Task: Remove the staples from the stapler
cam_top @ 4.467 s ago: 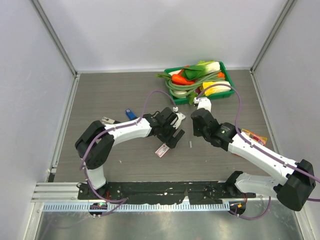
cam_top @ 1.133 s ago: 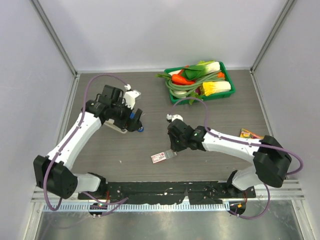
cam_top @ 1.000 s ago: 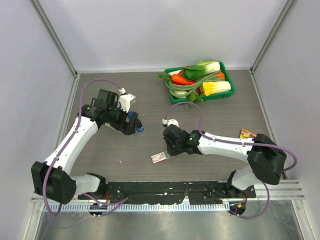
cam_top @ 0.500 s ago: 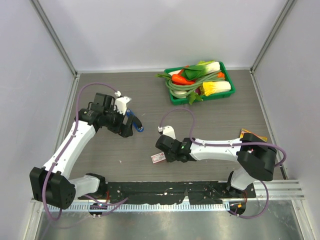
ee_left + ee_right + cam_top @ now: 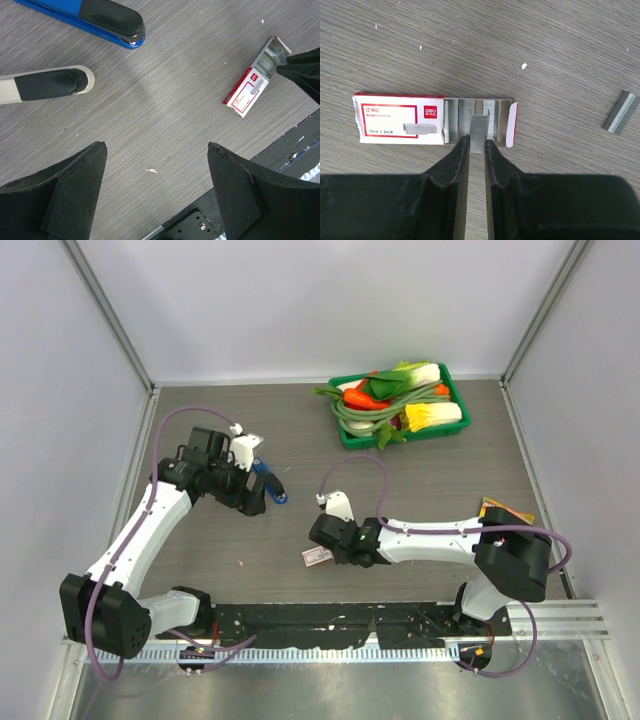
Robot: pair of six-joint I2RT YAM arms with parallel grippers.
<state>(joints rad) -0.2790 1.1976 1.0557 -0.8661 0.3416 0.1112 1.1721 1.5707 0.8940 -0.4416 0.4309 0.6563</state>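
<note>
My right gripper point(image 5: 476, 142) is shut on a short silvery strip of staples point(image 5: 480, 131) at the open end of the white-and-red staple box point(image 5: 400, 119). In the top view this gripper point(image 5: 325, 544) sits at the box point(image 5: 317, 557), front centre. A second loose staple strip point(image 5: 621, 112) lies to the right. My left gripper point(image 5: 156, 150) is open and empty above bare table. A blue stapler point(image 5: 100, 20) and a white-and-black stapler point(image 5: 45, 85) lie shut beyond it. In the top view the left gripper point(image 5: 255, 498) is beside the blue stapler point(image 5: 272, 485).
A green tray point(image 5: 458, 390) of toy vegetables stands at the back right. A snack packet point(image 5: 505, 510) lies near the right wall. The black base rail point(image 5: 210, 220) runs along the near edge.
The left arm swung from the table's middle to the left, by the staplers, and is open. The right gripper moved left and nearer, down to the staple box, holding the strip.
</note>
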